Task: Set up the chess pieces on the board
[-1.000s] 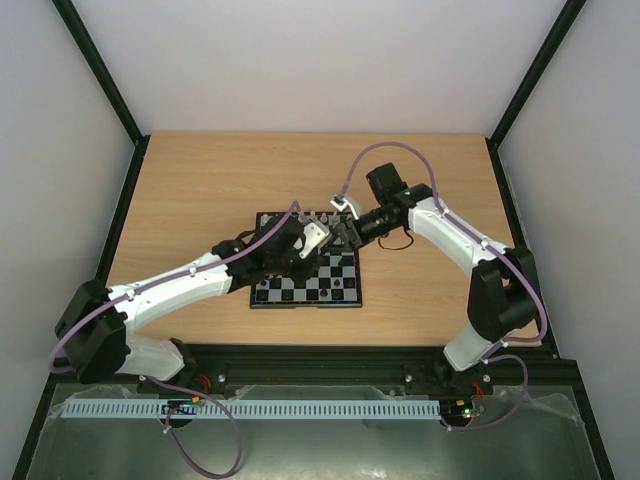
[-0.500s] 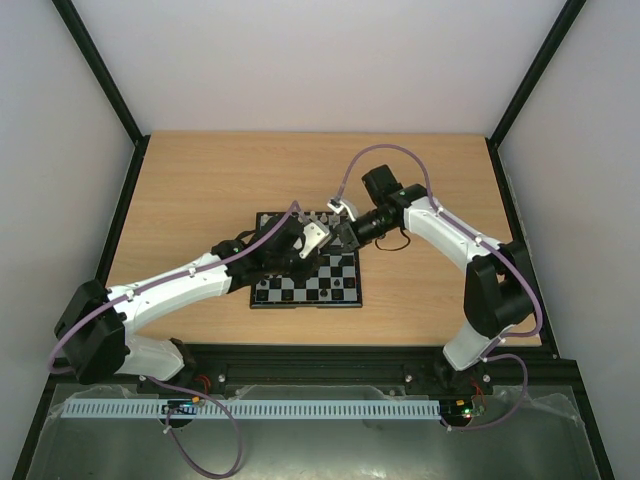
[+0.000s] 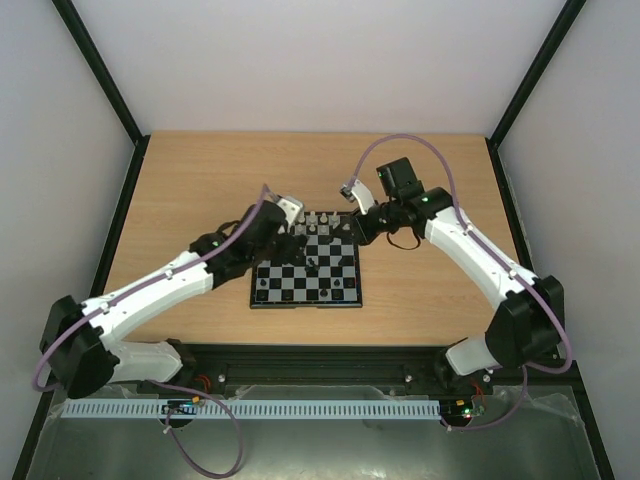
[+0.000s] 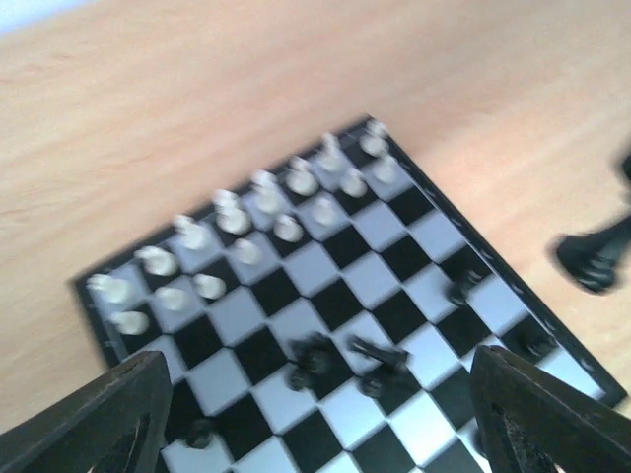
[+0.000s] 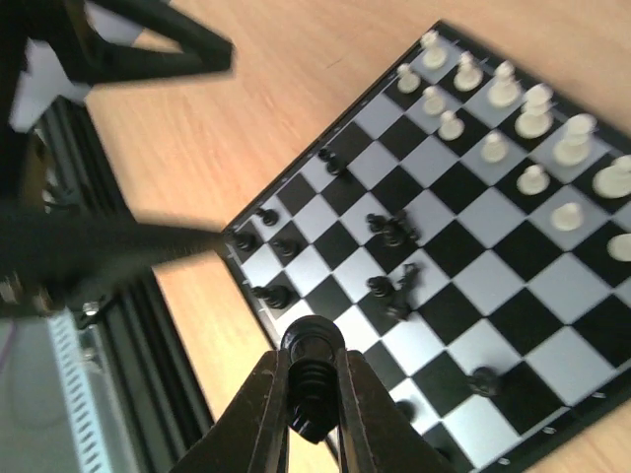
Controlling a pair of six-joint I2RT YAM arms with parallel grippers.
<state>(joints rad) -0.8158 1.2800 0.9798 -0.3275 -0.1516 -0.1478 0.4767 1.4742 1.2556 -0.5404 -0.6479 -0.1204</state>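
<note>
The board [image 3: 305, 272] lies mid-table. White chess pieces [image 3: 320, 222] fill its two far rows. Black chess pieces [image 3: 314, 265] are scattered in the middle, and a few stand along the near row. My left gripper [image 3: 291, 238] hovers over the board's far-left corner. In the left wrist view it [image 4: 315, 367] is open above loose black pieces [image 4: 345, 360], some lying on their sides. My right gripper [image 3: 352, 228] is above the far-right corner. In the right wrist view it [image 5: 312, 370] is shut on a black chess piece [image 5: 314, 394], above the board's edge [image 5: 258, 296].
The board rests on a wooden tabletop [image 3: 200, 180] fenced by black frame rails [image 3: 120, 220]. A black rail and a white slotted strip [image 3: 250, 409] run along the near edge. My left arm [image 5: 99, 246] shows as a dark blur in the right wrist view.
The two grippers met above the board's far side. The right one shut on the black piece and the left one opened. Both then drew apart, left going left and right going back.
</note>
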